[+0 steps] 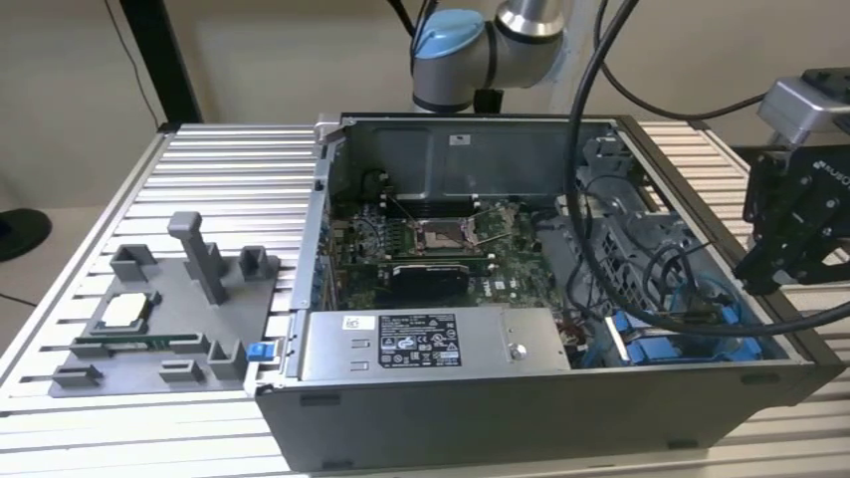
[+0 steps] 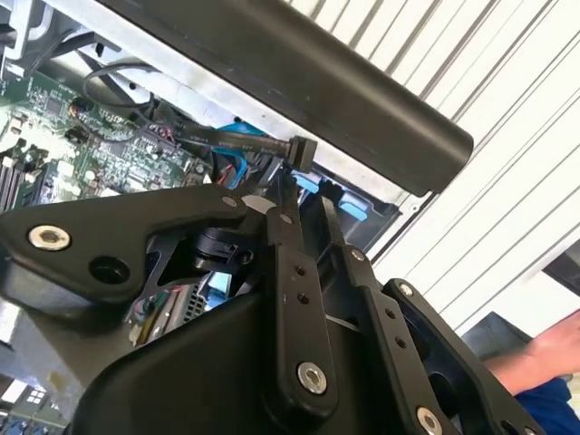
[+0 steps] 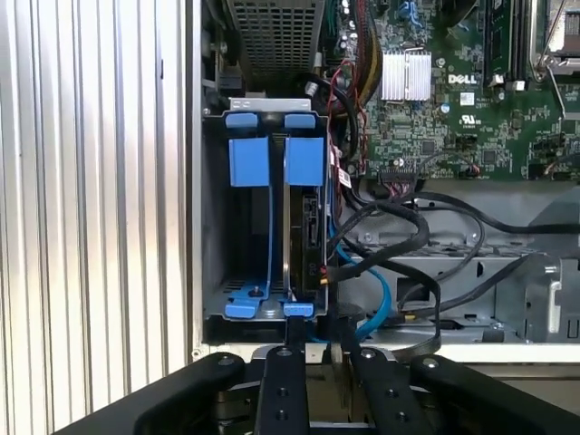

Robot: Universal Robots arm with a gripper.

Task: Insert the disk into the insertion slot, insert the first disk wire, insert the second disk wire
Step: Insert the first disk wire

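One black end effector (image 3: 313, 337) hangs over the rim of the open grey metal computer case (image 1: 531, 408). It is closed; whether it has hold of anything cannot be told. In the second wrist view, one flat grey cable with a black plug (image 2: 301, 151) lies just ahead of it.

Just beyond the end effector is the one grey sheet-metal insertion slot (image 3: 212, 227), at the case's 4 o'clock corner in the exterior view. Two bright blue plastic carrier frames (image 3: 249, 161) stand side by side in the slot. The frame nearer the motherboard holds the flat disk (image 3: 306, 227), seated edge-on.

Several black cables (image 3: 408, 237) and one thin light-blue cable (image 3: 387, 304) loop close beside the disk. They crowd the gap between the slot and the one green motherboard (image 3: 453, 100). One perforated grey metal cage (image 3: 272, 36) lies past the slot.

In the exterior view, one grey labelled power-supply box (image 1: 439, 344) sits at the case's 6 o'clock. One grey parts tray (image 1: 159, 329) rests on the ribbed aluminium surface (image 1: 226, 169) at 9 o'clock.
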